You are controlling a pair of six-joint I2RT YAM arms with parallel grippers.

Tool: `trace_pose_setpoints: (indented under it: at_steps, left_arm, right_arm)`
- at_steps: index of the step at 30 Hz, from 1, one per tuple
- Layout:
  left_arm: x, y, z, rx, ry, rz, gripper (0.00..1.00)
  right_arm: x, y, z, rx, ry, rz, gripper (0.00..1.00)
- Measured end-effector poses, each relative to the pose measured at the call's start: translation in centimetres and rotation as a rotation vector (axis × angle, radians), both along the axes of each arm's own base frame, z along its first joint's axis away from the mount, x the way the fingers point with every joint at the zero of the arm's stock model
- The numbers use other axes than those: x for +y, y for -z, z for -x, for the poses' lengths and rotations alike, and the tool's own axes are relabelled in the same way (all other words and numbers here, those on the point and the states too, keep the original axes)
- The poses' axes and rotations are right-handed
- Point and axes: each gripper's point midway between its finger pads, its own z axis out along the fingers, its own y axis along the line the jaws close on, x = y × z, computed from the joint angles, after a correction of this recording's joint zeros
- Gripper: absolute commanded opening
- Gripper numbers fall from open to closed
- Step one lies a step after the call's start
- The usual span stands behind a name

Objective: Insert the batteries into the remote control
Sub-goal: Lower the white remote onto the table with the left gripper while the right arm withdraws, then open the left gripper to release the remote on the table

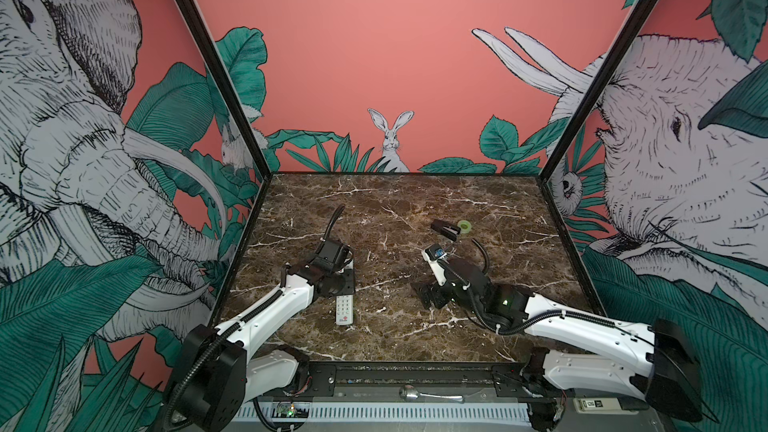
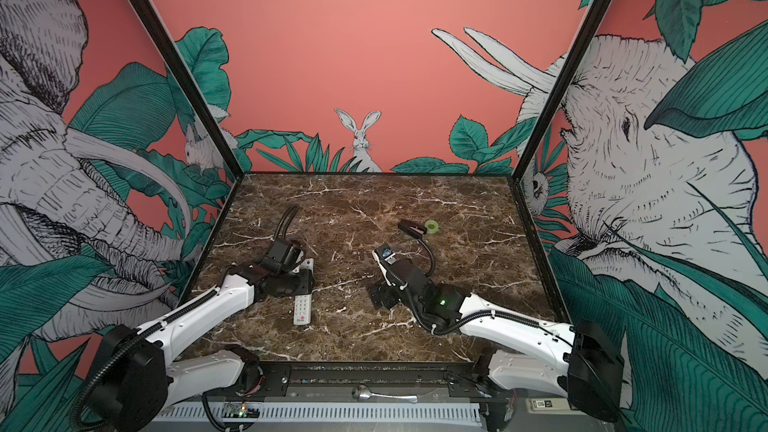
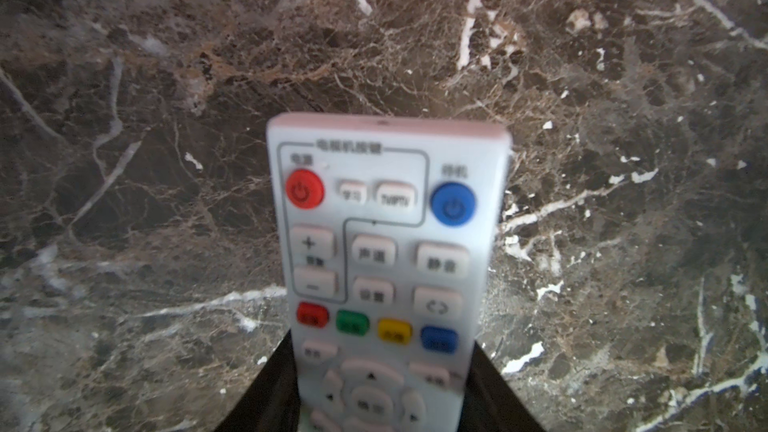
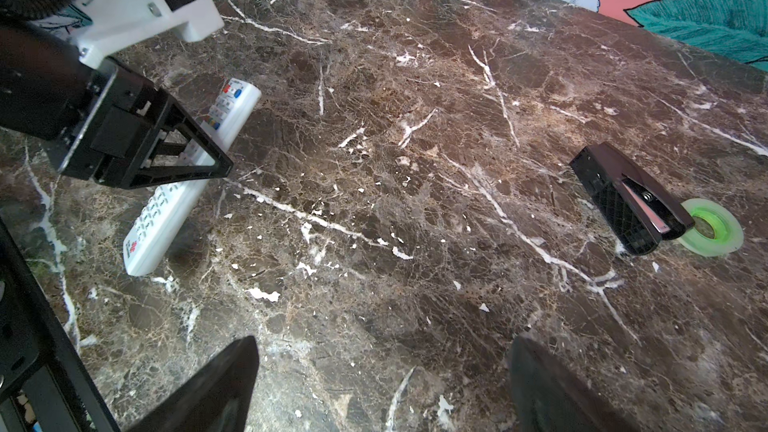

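Your left tool (image 3: 382,351) is clenched on the remote control (image 3: 386,218). In the left wrist view its two black fingers (image 3: 266,401) press against the remote's long sides partway along its length. The button face is turned up toward the camera, and the end with the round red and blue buttons points away from the wrist. In both top views you see the remote control (image 1: 345,309) (image 2: 302,311) over the left front part of the table (image 1: 415,209), held roughly front to back. Its red-logo end points toward the near edge and its far half is hidden beneath your left arm's wrist. The right wrist view shows the remote held up off the marble. Your right tool (image 4: 382,367) is released and empty, its two dark fingertips (image 4: 224,388) spread wide over bare marble to the right of the table's middle, well apart from the remote. Farther back on the right lies a black stapler-like object (image 4: 627,201), its open end meeting the rim of a green tape roll (image 4: 712,232). Both sit well apart from the remote and from either tool.
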Motion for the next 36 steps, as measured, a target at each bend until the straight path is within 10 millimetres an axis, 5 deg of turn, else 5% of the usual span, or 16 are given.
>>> trace_pose_setpoints:
  at_steps: [36]
  left_arm:
    - [1.2, 3.7, 0.4, 0.130, -0.050, -0.109, 0.05]
  right_arm:
    - [-1.2, 1.8, 0.2, 0.000, 0.006, 0.012, 0.97]
